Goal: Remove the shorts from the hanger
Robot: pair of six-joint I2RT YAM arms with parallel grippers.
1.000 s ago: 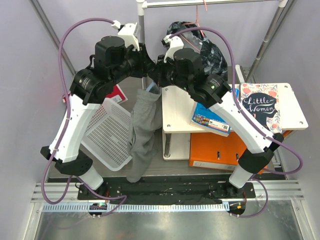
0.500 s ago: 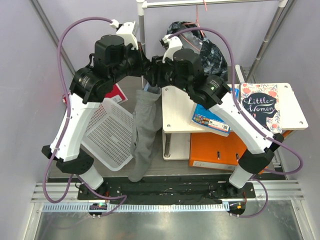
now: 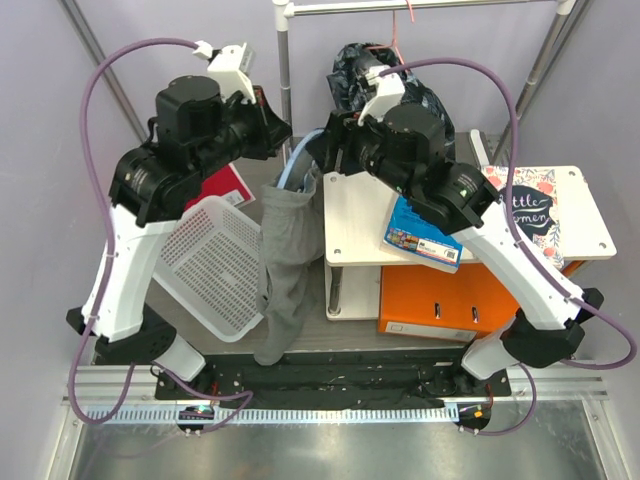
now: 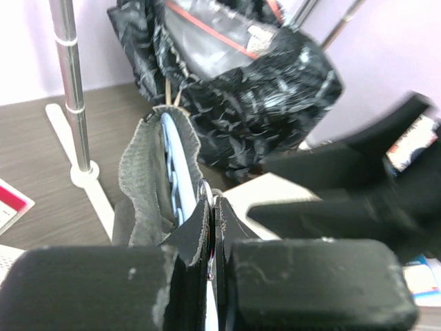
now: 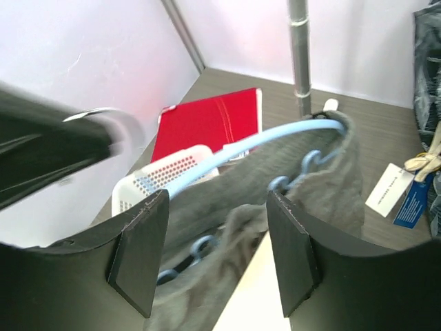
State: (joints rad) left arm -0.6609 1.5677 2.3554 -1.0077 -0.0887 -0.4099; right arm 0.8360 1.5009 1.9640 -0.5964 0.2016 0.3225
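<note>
Both arms have swung apart around the grey shorts (image 3: 290, 260), left fingers (image 4: 103, 289) clenched on their light-blue hanger (image 5: 255, 141), right fingers (image 5: 141, 258) spread, empty. The shorts (image 4: 275, 96) remain on the light-blue hanger: I judge removal unstarted.

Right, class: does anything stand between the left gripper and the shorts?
No. The grey garment on its light-blue hanger is the shorts. The gripper is shut on that hanger's hook.
</note>
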